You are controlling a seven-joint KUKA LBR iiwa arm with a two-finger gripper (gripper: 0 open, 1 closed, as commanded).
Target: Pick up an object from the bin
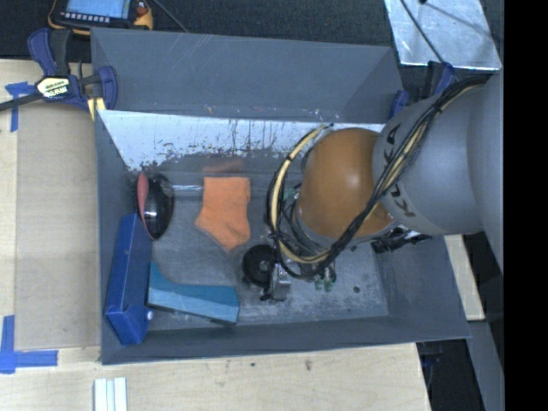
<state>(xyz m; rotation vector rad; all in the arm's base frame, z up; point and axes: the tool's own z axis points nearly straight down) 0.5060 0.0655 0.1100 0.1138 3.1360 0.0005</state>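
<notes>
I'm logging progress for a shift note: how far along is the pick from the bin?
Done: the arm is down in the bin, with the tool low beside a small black round thing near the front wall. In hand: nothing is visibly lifted. Left: the grasp and the lift; the orange cloth, blue box and teal wedge lie on the floor.

Bare floor of the grey bin (pixel 364 298) at lower right, robot arm (pixel 342 191) blocking centre right, orange cloth (pixel 224 211) at centre, black round object (pixel 254 264) below it, long blue box (pixel 126 281) and teal wedge (pixel 193 300) crowding lower left, black oval utensil (pixel 155 205) at left.
</notes>
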